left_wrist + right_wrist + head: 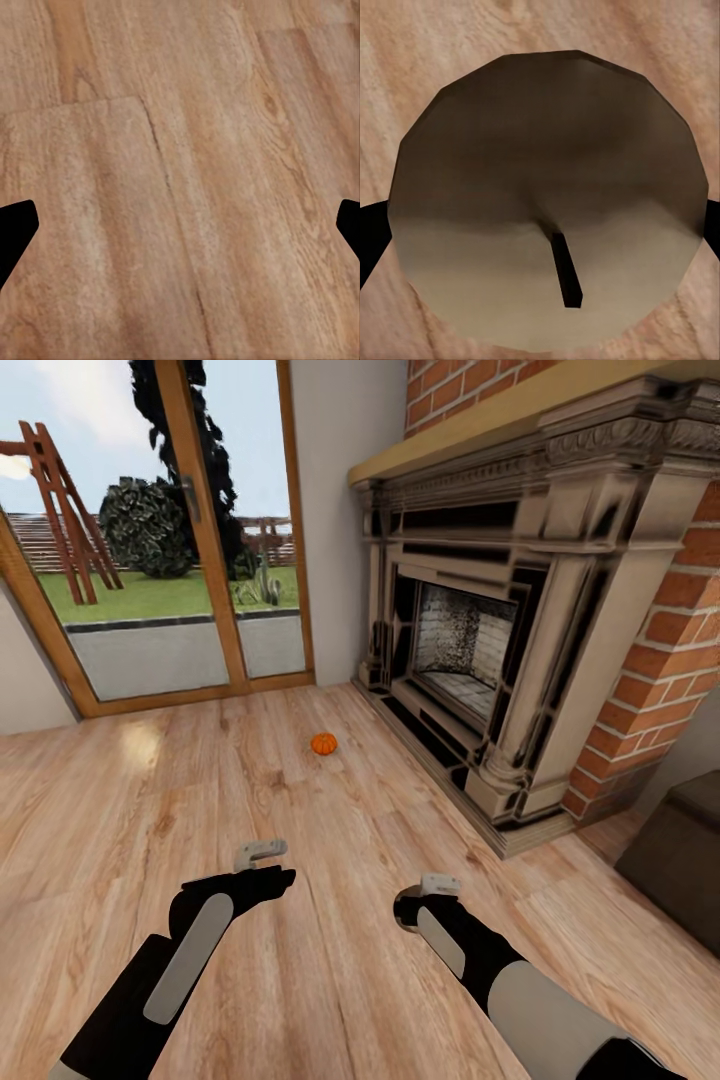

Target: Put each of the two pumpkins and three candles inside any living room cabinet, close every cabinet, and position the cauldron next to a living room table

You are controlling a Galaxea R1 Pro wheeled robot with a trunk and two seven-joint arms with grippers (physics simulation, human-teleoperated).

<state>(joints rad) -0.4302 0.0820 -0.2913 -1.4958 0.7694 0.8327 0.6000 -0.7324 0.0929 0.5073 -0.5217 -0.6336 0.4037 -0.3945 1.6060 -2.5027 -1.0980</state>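
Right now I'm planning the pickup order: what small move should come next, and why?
Probably roll forward toward the pumpkin: it lies on the floor ahead, beyond both arms' reach. The left gripper is open and empty; the right gripper holds a candle.

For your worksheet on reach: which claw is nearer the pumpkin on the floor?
Left, slightly. The left claw sits below-left of the pumpkin; the right claw lies farther, below-right.
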